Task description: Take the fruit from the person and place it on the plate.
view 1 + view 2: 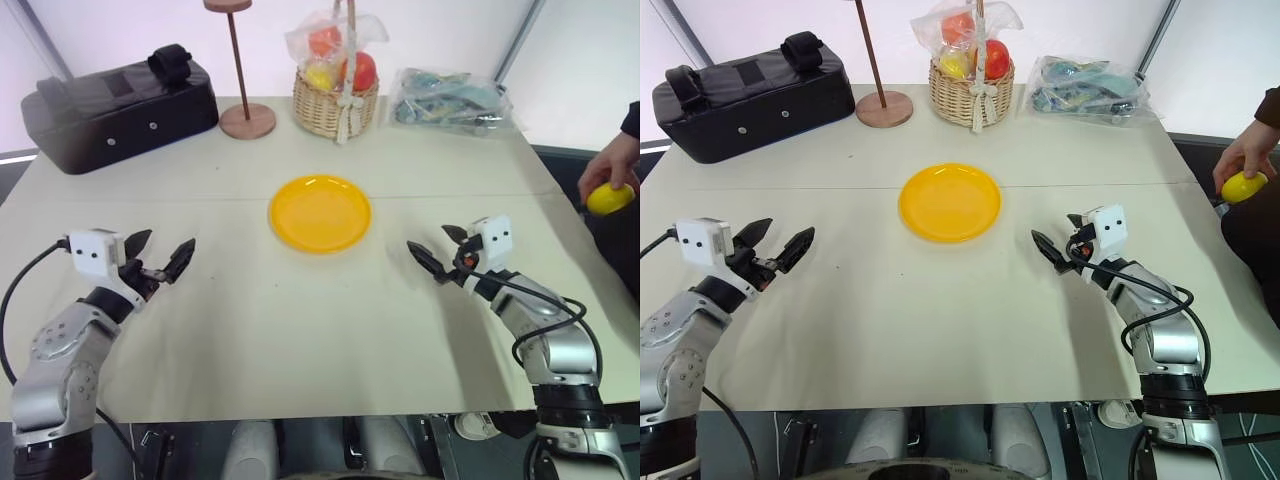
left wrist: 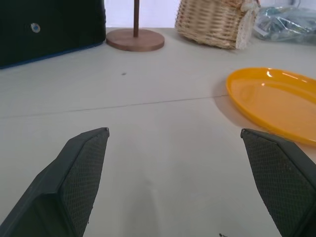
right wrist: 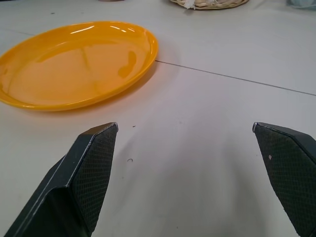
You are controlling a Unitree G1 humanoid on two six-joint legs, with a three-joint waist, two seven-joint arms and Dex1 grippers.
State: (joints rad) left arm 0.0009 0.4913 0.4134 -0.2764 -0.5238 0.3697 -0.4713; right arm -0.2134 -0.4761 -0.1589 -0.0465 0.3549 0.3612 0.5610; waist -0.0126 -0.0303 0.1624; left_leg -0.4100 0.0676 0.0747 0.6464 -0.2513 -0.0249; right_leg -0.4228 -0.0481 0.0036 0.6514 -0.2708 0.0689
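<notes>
The person's hand (image 1: 612,165) comes in at the far right edge, holding the bright yellow fruit (image 1: 609,198) just past the table's right side. The yellow-orange plate (image 1: 320,212) lies empty in the middle of the table. My right gripper (image 1: 440,248) hovers open over the table to the right of the plate, pointing towards it, well short of the fruit. On the left, my left gripper (image 1: 160,253) is open too, left of the plate. In the right wrist view the plate (image 3: 74,64) lies ahead to the left, beyond the left one of the wide-apart fingers (image 3: 94,173).
At the table's back stand a black bag (image 1: 115,110), a wooden stand (image 1: 246,118), a wicker basket (image 1: 335,100) with bagged fruits, and a clear bag of items (image 1: 450,100). The table's front edge runs just under my arms.
</notes>
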